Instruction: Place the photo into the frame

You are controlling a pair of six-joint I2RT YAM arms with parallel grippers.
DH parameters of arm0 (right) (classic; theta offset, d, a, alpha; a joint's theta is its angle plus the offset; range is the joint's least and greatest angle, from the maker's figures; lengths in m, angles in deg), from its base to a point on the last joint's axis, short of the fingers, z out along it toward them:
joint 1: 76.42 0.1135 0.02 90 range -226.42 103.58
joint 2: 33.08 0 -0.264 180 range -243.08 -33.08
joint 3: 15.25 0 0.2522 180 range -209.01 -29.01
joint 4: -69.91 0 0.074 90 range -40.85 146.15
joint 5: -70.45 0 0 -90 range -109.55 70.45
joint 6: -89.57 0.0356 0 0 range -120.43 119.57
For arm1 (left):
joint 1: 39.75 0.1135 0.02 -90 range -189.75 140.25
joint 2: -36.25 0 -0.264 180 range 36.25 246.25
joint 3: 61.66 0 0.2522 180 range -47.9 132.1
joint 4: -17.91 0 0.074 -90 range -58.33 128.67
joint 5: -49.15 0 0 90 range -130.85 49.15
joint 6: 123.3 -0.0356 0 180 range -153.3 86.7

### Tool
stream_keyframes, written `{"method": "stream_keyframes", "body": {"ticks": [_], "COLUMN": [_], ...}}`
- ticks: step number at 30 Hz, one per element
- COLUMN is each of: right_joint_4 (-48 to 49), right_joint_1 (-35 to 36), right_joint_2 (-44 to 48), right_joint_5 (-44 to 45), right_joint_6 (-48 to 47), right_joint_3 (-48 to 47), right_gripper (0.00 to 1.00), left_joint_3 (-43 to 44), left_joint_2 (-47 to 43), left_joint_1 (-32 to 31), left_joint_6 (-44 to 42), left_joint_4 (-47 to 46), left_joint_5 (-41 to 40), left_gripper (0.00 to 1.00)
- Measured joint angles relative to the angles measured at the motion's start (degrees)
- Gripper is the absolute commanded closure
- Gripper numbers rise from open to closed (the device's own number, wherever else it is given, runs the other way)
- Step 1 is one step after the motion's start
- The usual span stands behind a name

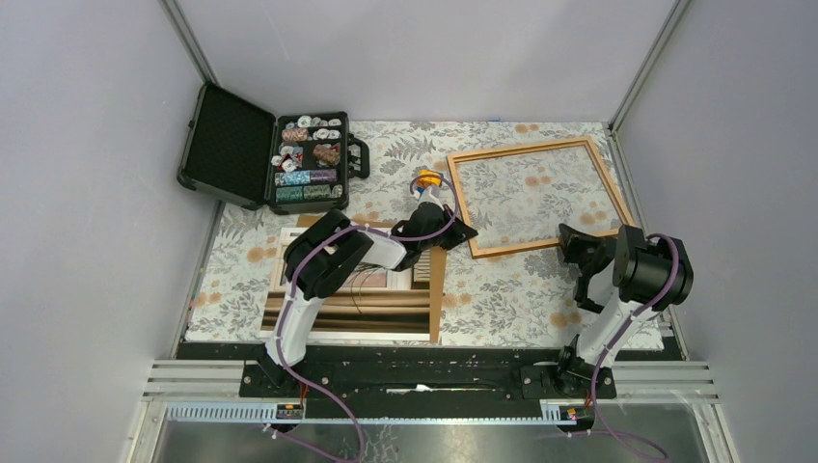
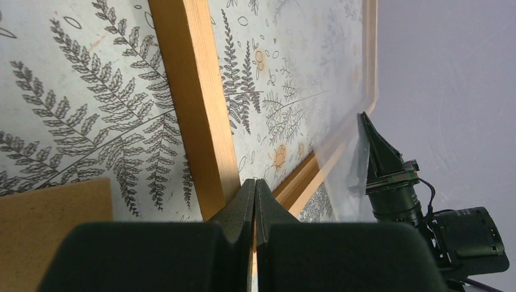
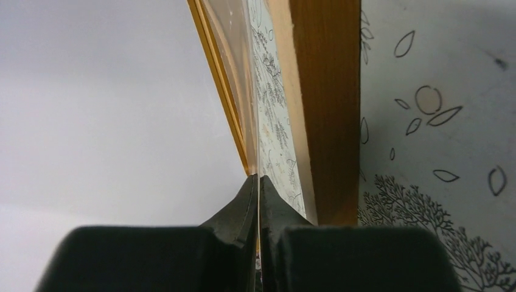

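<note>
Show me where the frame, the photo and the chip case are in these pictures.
the frame (image 1: 521,148), top view, on its far wooden rail.
the photo (image 1: 376,313), top view, on its brown striped part.
the chip case (image 1: 227,149), top view, on its open lid.
</note>
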Motion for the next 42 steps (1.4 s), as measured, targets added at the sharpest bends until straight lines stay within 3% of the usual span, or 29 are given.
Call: {"method": "stream_keyframes", "body": {"ticks": [17, 42], "right_joint_4": [12.6, 13.9], "right_joint_1": [0.5, 1.6], "right_joint_2": [-6.1, -3.9], "right_joint_5": [0.3, 0.5], "right_joint_6": [6.9, 5.0], "right_joint_3": [1.3, 3.1], "right_gripper": [1.0, 1.0], "left_joint_3": [-0.3, -0.3], "left_joint_2": [-0.3, -0.3], "left_joint_1": [0.0, 0.0], "left_joint_6": [0.0, 0.0], "left_joint_4": [0.1, 0.1], "left_joint_5": [-0.9, -1.0], "left_gripper": [1.0, 1.0]}}
